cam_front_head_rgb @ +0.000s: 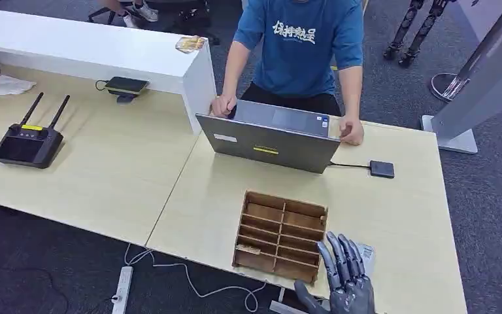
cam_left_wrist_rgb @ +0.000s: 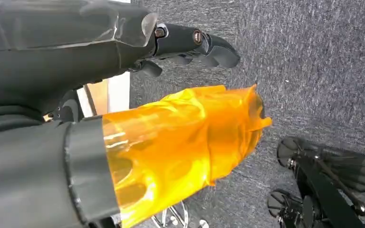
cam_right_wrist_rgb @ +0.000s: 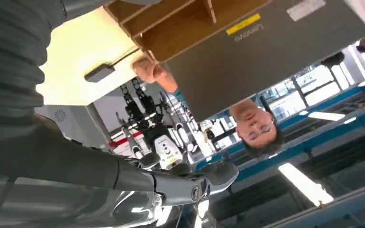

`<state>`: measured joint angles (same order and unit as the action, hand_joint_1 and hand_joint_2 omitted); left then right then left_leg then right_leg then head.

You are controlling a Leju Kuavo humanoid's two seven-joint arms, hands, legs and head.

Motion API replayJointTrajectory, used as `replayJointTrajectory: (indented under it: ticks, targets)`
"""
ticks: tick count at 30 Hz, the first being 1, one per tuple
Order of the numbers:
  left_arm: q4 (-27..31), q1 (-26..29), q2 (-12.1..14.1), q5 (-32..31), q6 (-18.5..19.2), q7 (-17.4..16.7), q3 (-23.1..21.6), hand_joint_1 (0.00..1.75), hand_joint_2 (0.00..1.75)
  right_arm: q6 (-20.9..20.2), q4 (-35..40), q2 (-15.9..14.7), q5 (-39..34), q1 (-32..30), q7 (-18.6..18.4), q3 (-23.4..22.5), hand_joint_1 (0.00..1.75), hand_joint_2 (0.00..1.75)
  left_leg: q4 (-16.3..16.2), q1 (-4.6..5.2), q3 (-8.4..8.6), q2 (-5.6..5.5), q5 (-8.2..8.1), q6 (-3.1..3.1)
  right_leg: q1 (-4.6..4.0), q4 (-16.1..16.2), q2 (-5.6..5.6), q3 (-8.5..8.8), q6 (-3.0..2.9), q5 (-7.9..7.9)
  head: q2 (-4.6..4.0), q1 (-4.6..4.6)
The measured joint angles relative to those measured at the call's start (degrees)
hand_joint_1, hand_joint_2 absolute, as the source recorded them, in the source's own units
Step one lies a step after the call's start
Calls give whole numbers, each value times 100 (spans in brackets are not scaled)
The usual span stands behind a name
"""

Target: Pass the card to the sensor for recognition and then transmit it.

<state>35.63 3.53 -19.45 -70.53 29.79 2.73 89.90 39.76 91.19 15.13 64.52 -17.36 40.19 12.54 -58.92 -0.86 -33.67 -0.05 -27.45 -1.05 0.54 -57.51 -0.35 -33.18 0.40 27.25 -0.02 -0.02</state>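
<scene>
- Fingers of the right hand [cam_front_head_rgb: 343, 278] are held straight and close together, pointing away from the robot, with the thumb set apart toward the wooden divider box [cam_front_head_rgb: 280, 237]; nothing is gripped in them.
- The right hand is raised just beside the near right corner of the wooden divider box, at the near edge of the light wooden table [cam_front_head_rgb: 405, 216], palm turned down.
- A small pale card [cam_front_head_rgb: 367, 252] is partly seen behind the fingertips of that hand, lying on the table just right of the box; whether the hand touches it cannot be told.
- A second small card-like piece [cam_front_head_rgb: 248, 249] is seen lying in a near left compartment of the box.
- Beyond the box, a grey laptop [cam_front_head_rgb: 268, 139] is stood open with its lid back toward the robot; a person in a blue shirt [cam_front_head_rgb: 301, 46] is placed behind it with a hand on each side.
- A small dark sensor pad [cam_front_head_rgb: 382, 169] is laid on the table to the right of the laptop, joined to it by a cable.
- The left hand [cam_left_wrist_rgb: 190, 45] is seen in the left wrist view over grey carpet, its dark fingers slightly curled and empty, with an orange translucent cover [cam_left_wrist_rgb: 180, 147] wrapped over the thumb.
</scene>
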Motion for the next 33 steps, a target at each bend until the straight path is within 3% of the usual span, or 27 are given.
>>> replayJointTrajectory:
  ticks: [3, 6, 14, 21, 33]
  targets:
    - [0, 1, 0, -15, 33, 4, 0, 0, 0, 0, -217, -75, 141, 26, 0, 83, 0, 175, 0, 0, -1, 0, 0, 0, 0, 0, 0, 1, 0, 0, 0, 2]
    - [0, 0, 2, -26, 66, 4, 0, 0, 0, 0, -441, -201, 142, 139, -236, 290, 0, 175, 0, 0, 1, 0, 0, 0, 0, 0, 1, 0, 0, 0, 0, 2]
    - [0, 2, 4, -94, 219, 37, 0, 0, 0, 2, -953, -361, 204, 452, -201, 647, 0, 175, 0, 0, 1, 2, 0, 0, 0, 0, 1, 1, 0, 0, 0, 2]
    - [26, 9, 11, -146, 346, 37, 0, 0, 0, 2, -1292, -551, -137, 881, -561, 1200, 0, 175, 0, -1, 0, 1, 0, 0, 0, -1, 0, 1, 0, 0, 0, 2]
    - [122, 29, 17, -267, 446, 46, 0, 0, 0, 2, -1530, -621, -222, 1629, -721, 1983, 0, 175, 0, -1, 1, 1, 1, -1, -1, -1, 1, 1, 0, 0, 0, 2]
